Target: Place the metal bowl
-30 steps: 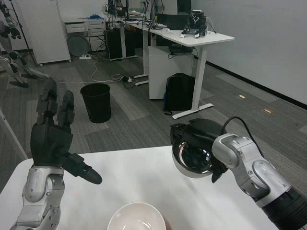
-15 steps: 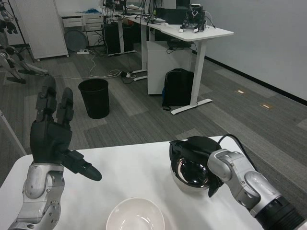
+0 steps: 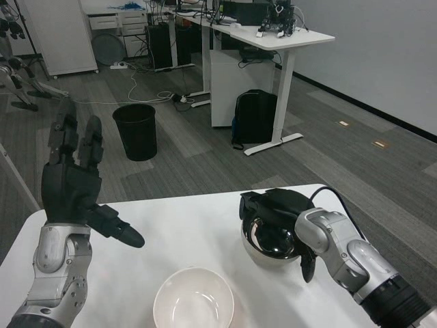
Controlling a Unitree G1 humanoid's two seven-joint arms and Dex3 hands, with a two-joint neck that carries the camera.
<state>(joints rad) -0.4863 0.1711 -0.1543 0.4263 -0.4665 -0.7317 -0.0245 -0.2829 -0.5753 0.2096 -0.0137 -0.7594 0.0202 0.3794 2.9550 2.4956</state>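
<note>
White counter [image 3: 198, 239] fills the lower part of the head view, and beyond it stretches an office floor of grey carpet. Closest in, at the counter's near edge and about midway along, sits a white bowl [image 3: 194, 301], upright. To the left, the left robot hand [image 3: 72, 188] is raised above the counter's left side, fingers spread and pointing up, thumb jutting out toward the middle, nothing in it. Over on the right, near the counter's far right corner, here's the metal bowl [image 3: 272, 236], shiny inside, tilted a little toward the camera with its underside at the counter surface; whether it fully rests there I cannot tell. The right robot hand [image 3: 281, 217] grips it, black fingers wrapped over the far rim and one finger down the near right side, the silver forearm running off toward the lower right. Past the counter's far edge, a black waste bin [image 3: 135, 131] stands on the carpet, a dark backpack [image 3: 254, 119] leans at a white desk [image 3: 280, 41], and cables trail across the floor.
</note>
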